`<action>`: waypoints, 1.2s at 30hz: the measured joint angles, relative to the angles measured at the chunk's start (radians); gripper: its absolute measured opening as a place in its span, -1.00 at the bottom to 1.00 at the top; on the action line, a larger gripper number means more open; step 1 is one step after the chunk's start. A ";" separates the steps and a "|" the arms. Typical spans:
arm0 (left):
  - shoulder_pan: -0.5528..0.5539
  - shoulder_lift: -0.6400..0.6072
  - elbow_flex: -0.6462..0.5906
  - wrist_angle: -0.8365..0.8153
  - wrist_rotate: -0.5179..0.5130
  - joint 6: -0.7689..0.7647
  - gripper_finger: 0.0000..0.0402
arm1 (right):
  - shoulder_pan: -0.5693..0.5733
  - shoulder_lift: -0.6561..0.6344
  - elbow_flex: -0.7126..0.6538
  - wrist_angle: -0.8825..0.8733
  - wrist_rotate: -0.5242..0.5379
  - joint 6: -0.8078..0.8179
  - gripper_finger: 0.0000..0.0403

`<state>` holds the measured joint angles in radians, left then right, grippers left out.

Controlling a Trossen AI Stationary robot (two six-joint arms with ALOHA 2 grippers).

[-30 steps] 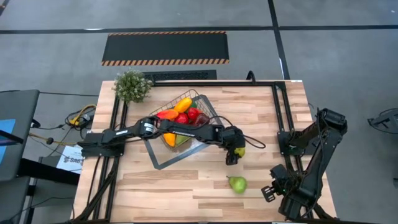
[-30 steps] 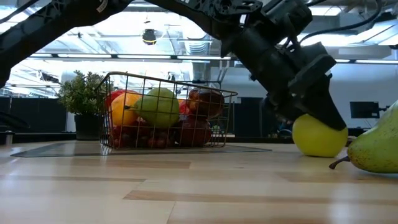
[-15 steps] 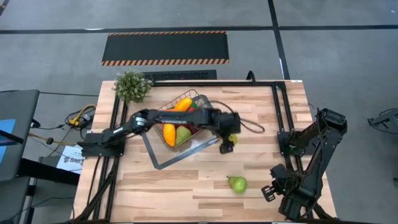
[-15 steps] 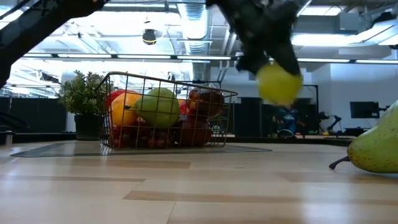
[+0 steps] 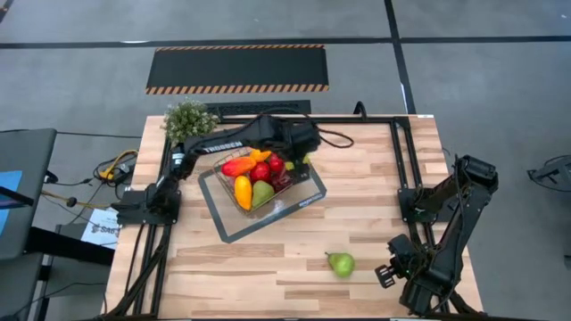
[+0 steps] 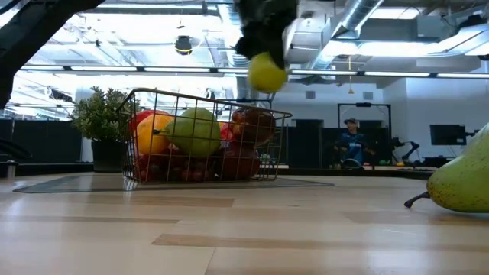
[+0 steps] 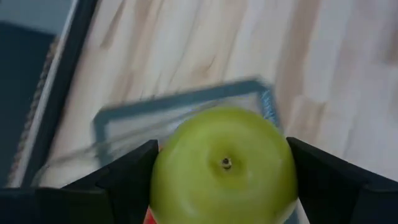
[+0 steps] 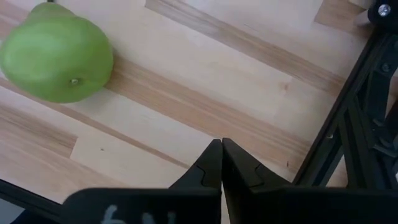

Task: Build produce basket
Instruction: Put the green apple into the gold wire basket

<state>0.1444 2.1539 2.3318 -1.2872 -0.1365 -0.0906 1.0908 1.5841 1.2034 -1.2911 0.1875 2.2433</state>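
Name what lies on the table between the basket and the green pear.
Nothing: in the high view, only bare wood separates the basket on its grey tray from the pear.

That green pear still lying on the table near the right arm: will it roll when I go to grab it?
The pear lies on its side on the bare table, so it may roll in an arc. Its smooth, tapered skin could slip from a pinch. The right end effector is shut beside it.
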 joint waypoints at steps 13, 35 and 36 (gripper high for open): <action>0.032 -0.108 0.000 -0.252 -0.130 -0.057 0.51 | 0.000 0.000 0.000 -0.011 0.001 0.001 -0.90; 0.013 -0.578 -1.061 0.557 -0.164 -0.184 0.52 | 0.000 0.000 0.000 -0.051 0.001 0.000 -0.89; 0.013 -0.566 -1.076 0.565 -0.163 -0.183 0.52 | 0.000 0.000 0.000 -0.048 0.001 0.000 -0.89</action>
<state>0.1577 1.5883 1.2562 -0.7224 -0.2993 -0.2738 1.0908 1.5841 1.2034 -1.3388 0.1883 2.2436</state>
